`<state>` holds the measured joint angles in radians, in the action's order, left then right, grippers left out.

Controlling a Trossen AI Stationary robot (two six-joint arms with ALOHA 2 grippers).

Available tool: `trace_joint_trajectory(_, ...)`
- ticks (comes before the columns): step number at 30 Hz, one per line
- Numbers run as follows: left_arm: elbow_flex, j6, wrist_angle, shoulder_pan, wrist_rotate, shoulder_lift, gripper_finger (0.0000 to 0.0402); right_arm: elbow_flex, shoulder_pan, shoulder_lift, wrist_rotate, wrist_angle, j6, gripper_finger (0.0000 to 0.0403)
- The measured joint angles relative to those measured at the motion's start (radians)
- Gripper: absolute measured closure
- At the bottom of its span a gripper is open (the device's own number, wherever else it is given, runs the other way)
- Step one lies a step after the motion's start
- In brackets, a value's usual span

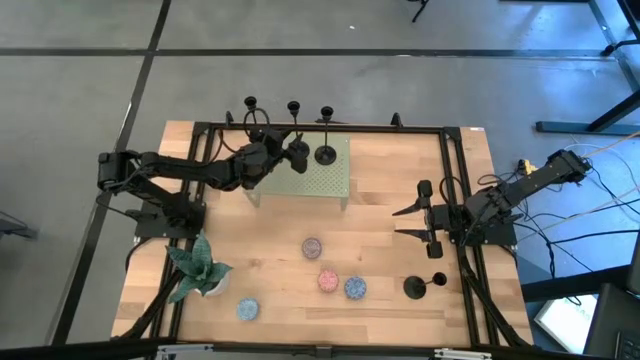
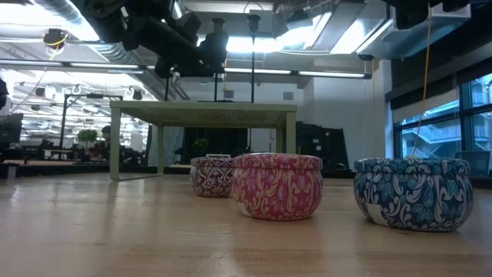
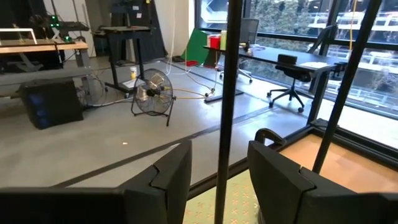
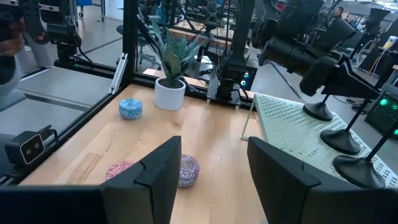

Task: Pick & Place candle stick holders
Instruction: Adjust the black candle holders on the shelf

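Your left arm reaches from the table's left edge toward the far side, its left gripper over the green perforated stand. In the left wrist view its fingers stand partly open with a thin black stem between them; whether the pads actually touch the stem, you cannot tell.

Candle stick holders: three stand in a row on the far part of the stand, at and. The right wrist view shows three round bases on the perforated top. A fourth holder stands upright on the wood near the front right.

Your right arm comes in from the right edge and hangs above the table. The right gripper is half open and holds nothing; bare wood and a speckled candle show between its fingers.

Other speckled candles sit on the wood at. A potted plant stands front left. The low view shows patterned tins; no readable writing.
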<state>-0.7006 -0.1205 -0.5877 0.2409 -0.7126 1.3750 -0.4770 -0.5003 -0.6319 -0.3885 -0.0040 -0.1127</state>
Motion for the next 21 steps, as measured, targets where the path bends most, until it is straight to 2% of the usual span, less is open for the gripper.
trace_joint_trajectory(6, 0.000, 0.001, 0.000, -0.003, 0.001, 0.000, 0.0268, 0.000, 0.000, 0.000, 0.000, 0.000, 0.000, 0.0214)
trace_joint_trajectory(17, 0.000, 0.003, 0.007, -0.005, 0.001, 0.000, 0.0369, 0.000, 0.000, 0.000, -0.001, 0.000, 0.000, 0.0214)
trace_joint_trajectory(21, 0.000, 0.003, 0.008, -0.005, 0.001, 0.000, 0.0391, 0.000, 0.000, 0.000, -0.001, 0.000, 0.000, 0.0214)
